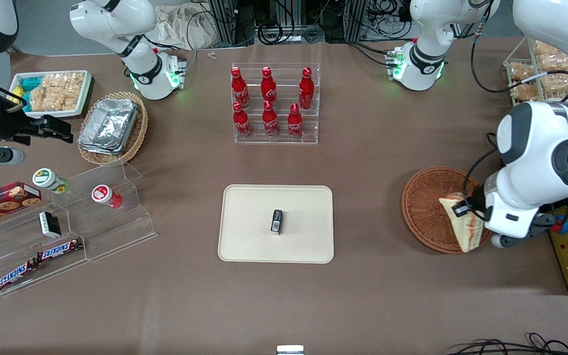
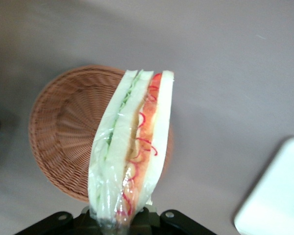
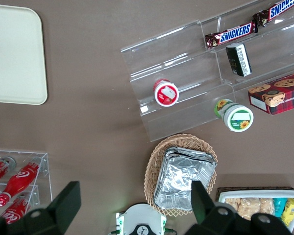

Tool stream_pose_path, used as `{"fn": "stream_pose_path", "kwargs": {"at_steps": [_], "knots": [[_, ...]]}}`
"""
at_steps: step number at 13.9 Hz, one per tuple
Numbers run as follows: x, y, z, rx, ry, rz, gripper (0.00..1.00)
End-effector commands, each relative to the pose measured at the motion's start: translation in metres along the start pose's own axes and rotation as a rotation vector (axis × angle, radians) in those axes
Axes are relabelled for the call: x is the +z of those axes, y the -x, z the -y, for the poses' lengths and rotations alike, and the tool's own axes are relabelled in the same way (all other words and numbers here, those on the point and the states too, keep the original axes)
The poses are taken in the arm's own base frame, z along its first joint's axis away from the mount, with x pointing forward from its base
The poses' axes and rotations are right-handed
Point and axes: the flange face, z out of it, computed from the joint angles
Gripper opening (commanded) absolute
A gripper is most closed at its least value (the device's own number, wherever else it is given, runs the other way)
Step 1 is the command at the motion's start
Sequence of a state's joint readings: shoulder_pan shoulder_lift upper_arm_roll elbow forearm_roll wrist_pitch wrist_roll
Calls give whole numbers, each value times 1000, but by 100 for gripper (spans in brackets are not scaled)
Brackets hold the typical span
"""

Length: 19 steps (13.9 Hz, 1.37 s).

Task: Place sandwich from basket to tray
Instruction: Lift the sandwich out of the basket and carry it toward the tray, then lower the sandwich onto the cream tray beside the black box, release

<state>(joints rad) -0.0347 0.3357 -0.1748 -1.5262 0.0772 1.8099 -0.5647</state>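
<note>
With the sandwich clamped in the gripper above the basket, it's carry time. Next, across to the tray, clear of the black packet.

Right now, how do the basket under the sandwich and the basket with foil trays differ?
The basket below the gripper is round, reddish-brown and has nothing lying in it: the sandwich is gripped above it. The oval basket, at the parked arm's end, is paler and holds stacked foil trays. Both are shallow wicker.
</note>
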Motion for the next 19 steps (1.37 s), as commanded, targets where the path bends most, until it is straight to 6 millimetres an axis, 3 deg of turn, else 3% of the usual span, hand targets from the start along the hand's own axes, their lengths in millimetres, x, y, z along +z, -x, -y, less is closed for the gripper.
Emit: {"fn": "stream_pose_path", "kwargs": {"at_steps": [1, 5, 7, 9, 10, 14, 19], "knots": [[-8, 24, -65, 143, 1, 16, 0], [41, 70, -156, 275, -2, 62, 0], [78, 83, -202, 322, 11, 81, 0], [120, 108, -250, 310, 34, 65, 0], [136, 115, -265, 298, 56, 41, 0], [185, 119, -281, 306, 88, 26, 0], [214, 131, -294, 301, 93, 27, 0]]}}
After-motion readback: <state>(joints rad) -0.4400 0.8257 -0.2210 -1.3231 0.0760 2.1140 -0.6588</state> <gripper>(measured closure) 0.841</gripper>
